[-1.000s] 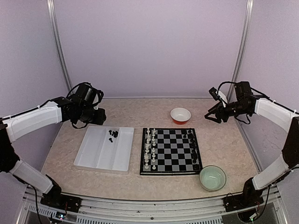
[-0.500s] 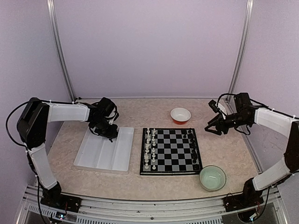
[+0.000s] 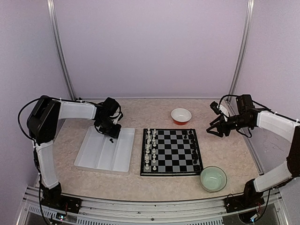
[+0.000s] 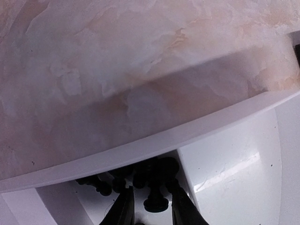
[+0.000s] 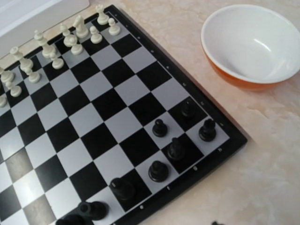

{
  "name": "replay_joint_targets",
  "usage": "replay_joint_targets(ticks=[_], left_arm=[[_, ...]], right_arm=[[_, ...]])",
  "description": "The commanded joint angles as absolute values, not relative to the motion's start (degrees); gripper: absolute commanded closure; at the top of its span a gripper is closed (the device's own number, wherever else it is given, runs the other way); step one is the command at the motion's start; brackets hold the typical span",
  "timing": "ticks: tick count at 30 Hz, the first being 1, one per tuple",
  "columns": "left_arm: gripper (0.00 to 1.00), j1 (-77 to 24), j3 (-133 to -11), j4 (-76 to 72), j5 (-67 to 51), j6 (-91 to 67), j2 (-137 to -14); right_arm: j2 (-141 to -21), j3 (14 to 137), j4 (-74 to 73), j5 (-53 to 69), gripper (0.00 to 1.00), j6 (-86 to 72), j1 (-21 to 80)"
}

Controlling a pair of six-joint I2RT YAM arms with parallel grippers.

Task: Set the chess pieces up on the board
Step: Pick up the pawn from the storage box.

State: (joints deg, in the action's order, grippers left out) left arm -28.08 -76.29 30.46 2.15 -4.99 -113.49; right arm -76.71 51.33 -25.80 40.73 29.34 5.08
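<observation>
White plastic tray (image 3: 101, 157) lies at the 9 o'clock side of the board (image 3: 171, 152), seen from above. A second ago the left gripper (image 3: 110, 131) hung above the table off the tray's 10 o'clock corner, and a small heap of black pieces (image 4: 140, 171) showed uncovered in the tray's 1 o'clock corner. Since then the arm has swung in and dropped onto that heap, hiding most of it from above.

In the left wrist view, its two fingers stand partly apart on either side of one upright black piece (image 4: 156, 199). Whether they are pressing on it yet cannot be told. The jaws were wider a second ago, so this looks like the start of a pick.

The right gripper (image 3: 215, 129) has sunk a little and shifted slightly toward the near side. It hovers at 3 o'clock of the board with its jaws spread and nothing in them.

White pieces (image 3: 150, 147) fill the two columns along the board's 9 o'clock edge. Only about eight black pieces stand near the 3 o'clock edge, so black's side is roughly half set. An orange bowl (image 3: 181, 116) sits at 12 o'clock and a green bowl (image 3: 213, 178) at 5 o'clock.
</observation>
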Motion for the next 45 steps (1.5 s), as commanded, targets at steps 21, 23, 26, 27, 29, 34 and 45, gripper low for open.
replay_joint_targets(ticks=[21,23,26,27,29,34,45], left_arm=[[0.74,-28.7,-74.5,34.4,5.4,-5.2,-114.9],[0.77,-28.6,-74.2,34.4,5.4,-5.3,-114.9],[0.81,-28.7,-74.1,35.1,5.1,-5.6,-115.0],[0.82,-28.7,-73.9,35.3,5.0,-5.7,-114.9],[0.85,-28.7,-73.3,35.2,4.9,-5.7,-114.2],[0.91,-28.6,-72.2,34.2,5.5,-5.6,-109.3],[0.95,-37.7,-61.9,17.1,-4.0,3.1,-86.2]], right_arm=[[-80.1,53.5,-26.3,41.9,0.45,30.0,4.7],[-80.2,53.6,-26.2,42.0,0.45,29.9,4.7],[-80.2,53.7,-26.4,42.2,0.46,29.9,4.7],[-80.1,53.7,-26.5,42.2,0.46,29.9,4.7],[-79.9,53.9,-26.7,42.2,0.46,29.9,4.7],[-79.5,56.4,-28.7,43.8,0.48,30.4,5.2],[-84.4,73.0,-34.5,46.8,0.52,28.0,16.9]])
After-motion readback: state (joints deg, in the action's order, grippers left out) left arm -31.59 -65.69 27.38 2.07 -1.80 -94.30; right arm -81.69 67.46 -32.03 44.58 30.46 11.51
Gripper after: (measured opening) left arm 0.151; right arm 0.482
